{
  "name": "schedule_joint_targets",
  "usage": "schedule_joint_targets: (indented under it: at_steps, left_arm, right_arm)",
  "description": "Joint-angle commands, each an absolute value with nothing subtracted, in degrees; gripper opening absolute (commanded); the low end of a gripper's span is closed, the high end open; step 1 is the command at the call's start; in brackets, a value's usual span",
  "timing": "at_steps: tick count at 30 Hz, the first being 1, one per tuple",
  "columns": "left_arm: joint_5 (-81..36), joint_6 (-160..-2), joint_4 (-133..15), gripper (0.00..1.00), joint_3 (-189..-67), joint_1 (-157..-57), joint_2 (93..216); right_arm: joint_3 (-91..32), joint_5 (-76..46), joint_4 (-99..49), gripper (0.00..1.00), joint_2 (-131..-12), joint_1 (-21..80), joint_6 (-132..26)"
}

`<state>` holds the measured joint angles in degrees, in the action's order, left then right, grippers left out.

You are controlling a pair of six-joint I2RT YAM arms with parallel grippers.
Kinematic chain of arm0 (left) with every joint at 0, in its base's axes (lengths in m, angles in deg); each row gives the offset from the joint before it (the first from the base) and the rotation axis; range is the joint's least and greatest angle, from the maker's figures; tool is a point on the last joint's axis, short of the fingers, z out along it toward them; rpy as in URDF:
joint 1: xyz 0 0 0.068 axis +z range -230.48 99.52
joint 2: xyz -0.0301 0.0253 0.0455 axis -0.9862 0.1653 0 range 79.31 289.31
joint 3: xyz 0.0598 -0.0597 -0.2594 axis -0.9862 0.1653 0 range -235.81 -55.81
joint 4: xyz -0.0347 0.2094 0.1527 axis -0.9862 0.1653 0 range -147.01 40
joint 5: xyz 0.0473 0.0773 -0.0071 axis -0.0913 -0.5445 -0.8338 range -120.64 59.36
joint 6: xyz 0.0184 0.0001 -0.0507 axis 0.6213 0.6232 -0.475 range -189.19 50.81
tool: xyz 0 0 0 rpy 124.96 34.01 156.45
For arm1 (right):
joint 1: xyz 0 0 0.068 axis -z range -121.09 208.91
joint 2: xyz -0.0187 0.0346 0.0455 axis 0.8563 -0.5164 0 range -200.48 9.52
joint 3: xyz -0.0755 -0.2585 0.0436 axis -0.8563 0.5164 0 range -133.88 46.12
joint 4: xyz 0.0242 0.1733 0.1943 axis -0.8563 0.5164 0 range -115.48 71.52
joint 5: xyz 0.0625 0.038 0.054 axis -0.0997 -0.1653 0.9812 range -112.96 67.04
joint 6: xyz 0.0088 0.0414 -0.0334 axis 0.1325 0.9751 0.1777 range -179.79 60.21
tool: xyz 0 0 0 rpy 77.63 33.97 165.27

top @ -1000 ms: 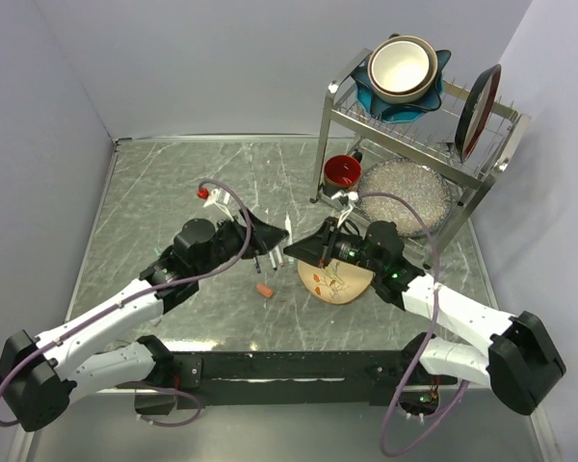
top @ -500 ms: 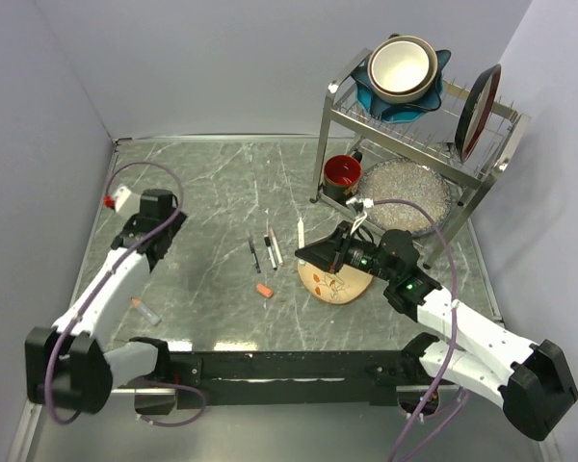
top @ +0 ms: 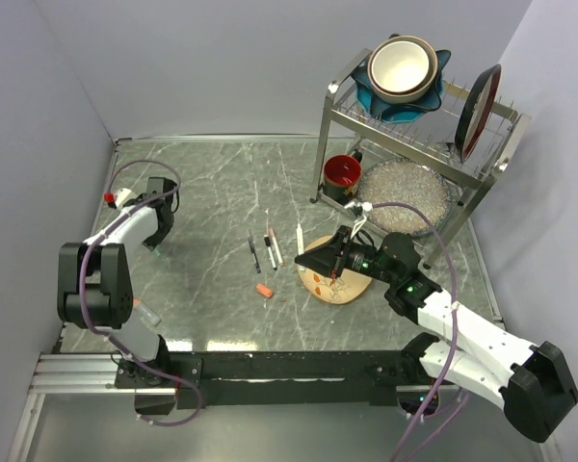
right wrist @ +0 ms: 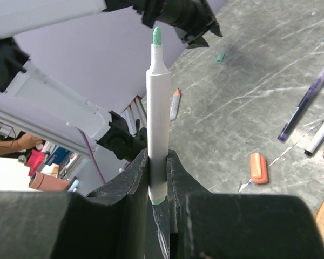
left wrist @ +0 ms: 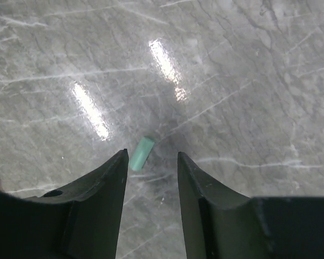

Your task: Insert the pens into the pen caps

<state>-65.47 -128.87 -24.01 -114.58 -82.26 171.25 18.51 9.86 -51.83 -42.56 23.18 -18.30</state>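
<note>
My left gripper (left wrist: 151,154) is open and empty, low over the far left of the table (top: 157,238). A small green pen cap (left wrist: 141,153) lies on the table just beyond its left fingertip. My right gripper (right wrist: 157,154) is shut on a white pen (right wrist: 157,108) with a green tip, held out from the jaws; in the top view the gripper (top: 308,258) hangs over the table's middle. Several pens (top: 270,250) lie side by side left of it, and an orange-red cap (top: 264,289) lies nearer. Another pen (top: 144,310) lies at the near left.
A round wooden plate (top: 339,281) lies under my right arm. A metal dish rack (top: 419,130) with bowls and a plate stands at the back right, a red cup (top: 342,171) beside it. Walls bound the table's left and back.
My left arm swung from the pens in the middle out to the far left and lowered over the green cap. My right gripper still holds the pen and has hardly moved.
</note>
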Motion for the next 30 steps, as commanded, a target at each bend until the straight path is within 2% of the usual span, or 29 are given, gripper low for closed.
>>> schedule_joint_targets:
  at_steps: [1, 12, 24, 30]
  left_arm:
    - [-66.78, -127.29, -24.12, 0.45, -116.99, -81.54, 172.21]
    - [-61.93, -124.91, -28.43, 0.39, -114.44, -81.45, 176.87]
    - [-62.11, -124.91, -28.0, 0.35, -112.77, -80.92, 180.03]
    - [-61.14, -124.73, -27.21, 0.22, -112.16, -80.66, 180.91]
  right_arm:
    - [18.53, 10.62, -53.87, 0.0, -41.02, 23.4, -18.31]
    - [18.79, 9.91, -53.25, 0.0, -40.49, 23.4, -18.83]
    - [18.44, 9.12, -51.93, 0.0, -39.88, 23.49, -19.71]
    - [18.17, 9.21, -51.58, 0.0, -39.53, 23.4, -19.28]
